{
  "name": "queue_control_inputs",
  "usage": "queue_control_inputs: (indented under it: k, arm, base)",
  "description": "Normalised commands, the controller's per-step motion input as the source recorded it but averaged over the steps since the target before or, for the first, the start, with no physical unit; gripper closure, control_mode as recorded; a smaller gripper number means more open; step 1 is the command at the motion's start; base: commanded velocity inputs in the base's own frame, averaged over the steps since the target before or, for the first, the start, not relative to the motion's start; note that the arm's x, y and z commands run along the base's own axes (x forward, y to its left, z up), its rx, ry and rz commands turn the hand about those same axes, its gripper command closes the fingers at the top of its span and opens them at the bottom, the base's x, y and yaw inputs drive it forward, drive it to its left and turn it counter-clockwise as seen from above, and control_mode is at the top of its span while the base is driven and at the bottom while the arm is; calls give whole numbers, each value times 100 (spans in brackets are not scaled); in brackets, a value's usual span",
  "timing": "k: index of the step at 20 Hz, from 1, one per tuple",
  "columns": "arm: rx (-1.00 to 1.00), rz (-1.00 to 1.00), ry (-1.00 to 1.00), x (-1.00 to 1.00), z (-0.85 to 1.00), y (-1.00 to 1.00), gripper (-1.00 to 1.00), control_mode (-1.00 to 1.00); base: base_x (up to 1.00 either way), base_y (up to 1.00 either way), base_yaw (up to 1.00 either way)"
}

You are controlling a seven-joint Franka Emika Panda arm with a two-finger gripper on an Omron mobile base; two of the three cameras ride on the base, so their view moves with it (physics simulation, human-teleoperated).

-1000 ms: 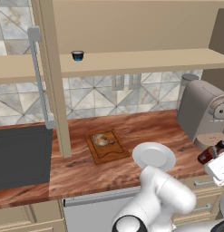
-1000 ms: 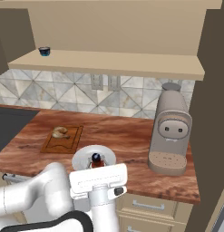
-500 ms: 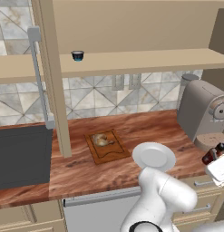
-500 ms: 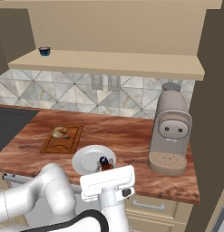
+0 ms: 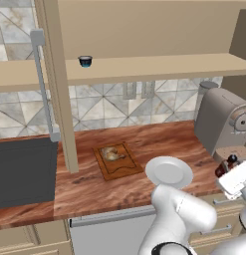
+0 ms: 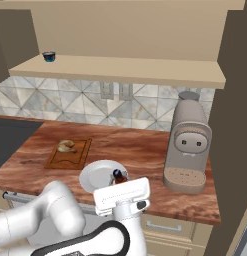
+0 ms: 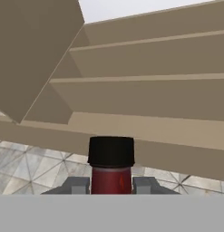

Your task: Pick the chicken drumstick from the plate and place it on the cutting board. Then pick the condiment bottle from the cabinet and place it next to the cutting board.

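I see reddish polished wood on the countertop (image 5: 144, 144), matt tan wood on the cabinet (image 5: 159, 67), a smooth white plate (image 5: 169, 172), and a glossy dark-red condiment bottle (image 7: 111, 174).

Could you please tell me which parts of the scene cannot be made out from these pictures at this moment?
- Condiment bottle: in the hand view its lower body is hidden behind the grey gripper body; in the right base view the white hand covers all but its top.
- Hand: the fingers show just as tips beside the bottle.
- Chicken drumstick on the cutting board: too small in both base views to tell its bone end.
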Motion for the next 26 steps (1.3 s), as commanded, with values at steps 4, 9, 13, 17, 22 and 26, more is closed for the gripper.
queue_control_inputs:
  k: [4,9,13,17,22,26]
  arm:
    - [4,-2,5,25,-16,14,100,-100]
    - [5,-1,4,23,-15,12,100,-100]
    - [4,-1,5,23,-16,6,100,-100]
    - [4,0,5,22,-17,1,100,-100]
    - [1,0,4,19,-19,-1,100,-100]
    - [0,0,0,13,-26,-20,100,-100]
  base:
    - [0,0,0]
    - [0,0,0]
    - [0,0,0]
    - [0,0,0]
    - [0,0,0]
    - [0,0,0]
